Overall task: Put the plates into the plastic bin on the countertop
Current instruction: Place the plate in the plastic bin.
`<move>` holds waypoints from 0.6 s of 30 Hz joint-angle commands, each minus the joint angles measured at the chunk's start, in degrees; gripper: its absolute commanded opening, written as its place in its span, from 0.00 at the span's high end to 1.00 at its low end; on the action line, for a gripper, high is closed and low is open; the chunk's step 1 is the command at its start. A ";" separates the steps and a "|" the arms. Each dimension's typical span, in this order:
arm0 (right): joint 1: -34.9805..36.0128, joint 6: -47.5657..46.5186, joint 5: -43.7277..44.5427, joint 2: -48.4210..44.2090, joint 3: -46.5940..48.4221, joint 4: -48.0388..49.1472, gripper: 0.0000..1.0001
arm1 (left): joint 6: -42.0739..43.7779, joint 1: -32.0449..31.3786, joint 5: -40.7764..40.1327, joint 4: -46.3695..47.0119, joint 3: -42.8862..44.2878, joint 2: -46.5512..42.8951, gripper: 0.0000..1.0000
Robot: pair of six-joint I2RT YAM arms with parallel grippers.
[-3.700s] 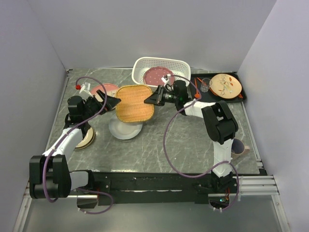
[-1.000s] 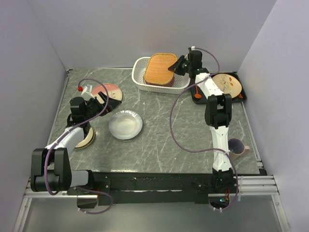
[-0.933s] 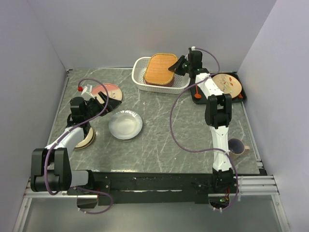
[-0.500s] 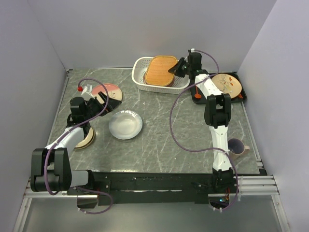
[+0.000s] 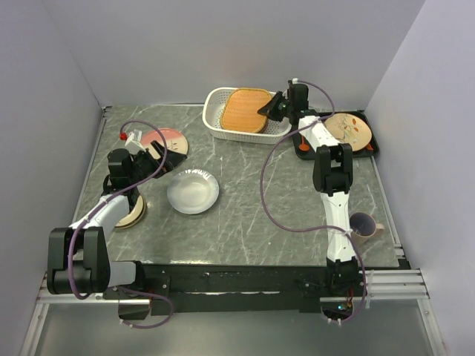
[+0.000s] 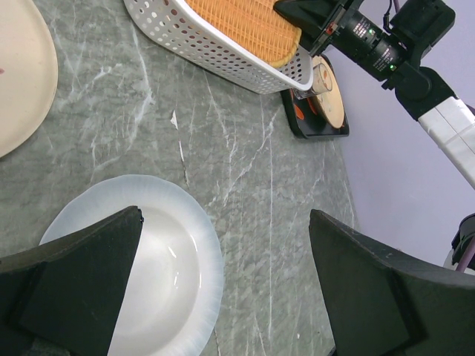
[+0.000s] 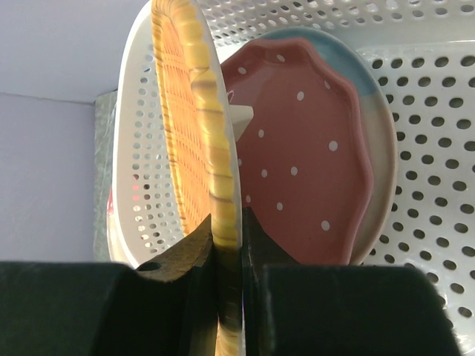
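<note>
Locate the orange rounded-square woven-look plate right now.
In the top view the orange rounded-square plate is over the white perforated plastic bin at the far centre, its right edge pinched by the right gripper, above a speckled pink plate.

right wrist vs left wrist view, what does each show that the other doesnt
Only right wrist: the speckled pink plate stacked on a pale blue-cream plate inside the white bin. Only left wrist: the white plate on the countertop below the open left hand, and the black tray. Both: the right hand gripping the orange plate at the bin.
</note>
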 commanded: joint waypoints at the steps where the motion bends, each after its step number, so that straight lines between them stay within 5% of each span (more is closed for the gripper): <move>1: -0.36 -0.52 -0.79 0.79 3.03 2.87 0.75 | 0.92 -0.27 0.61 2.21 0.97 0.16 0.01; 18: -0.53 -1.31 2.55 -0.26 -0.84 -0.03 0.36 | 0.75 -0.18 0.53 2.29 -0.26 -1.24 0.01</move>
